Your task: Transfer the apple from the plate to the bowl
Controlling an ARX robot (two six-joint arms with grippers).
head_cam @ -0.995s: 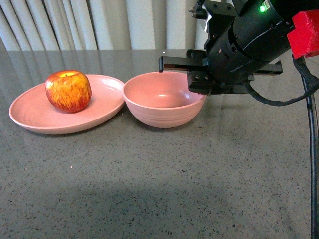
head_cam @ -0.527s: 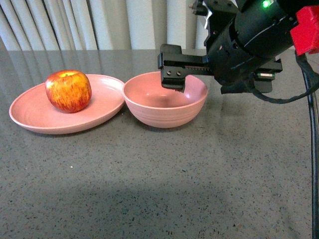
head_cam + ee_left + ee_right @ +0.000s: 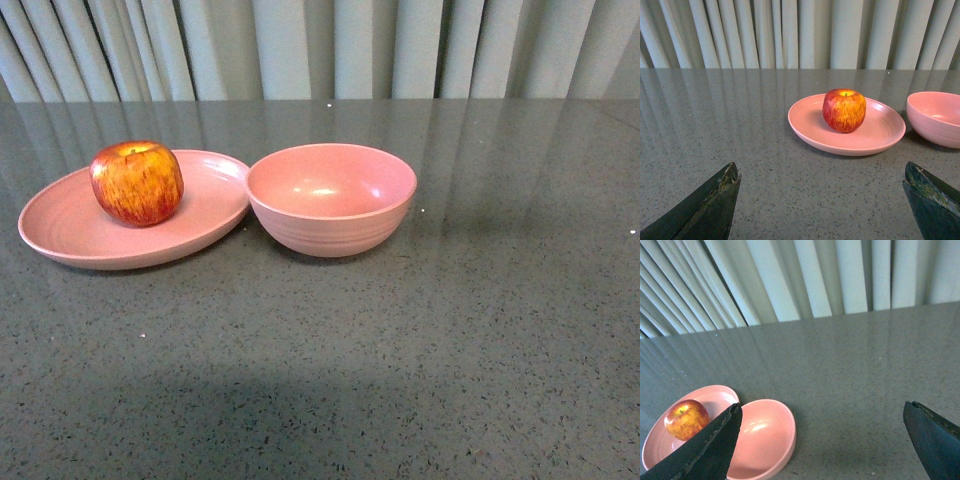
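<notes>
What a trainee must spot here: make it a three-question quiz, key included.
1. True or false: the apple lies in the bowl.
2. The bowl is: A) upright beside the plate; B) upside down; C) stacked on the plate.
3. Fill in: the left gripper and the right gripper are both ____.
Key: 1 false, it sits on the plate; 2 A; 3 open.

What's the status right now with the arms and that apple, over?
Left gripper open, empty. Right gripper open, empty. Apple on plate, bowl empty beside it. Nothing in the way.
</notes>
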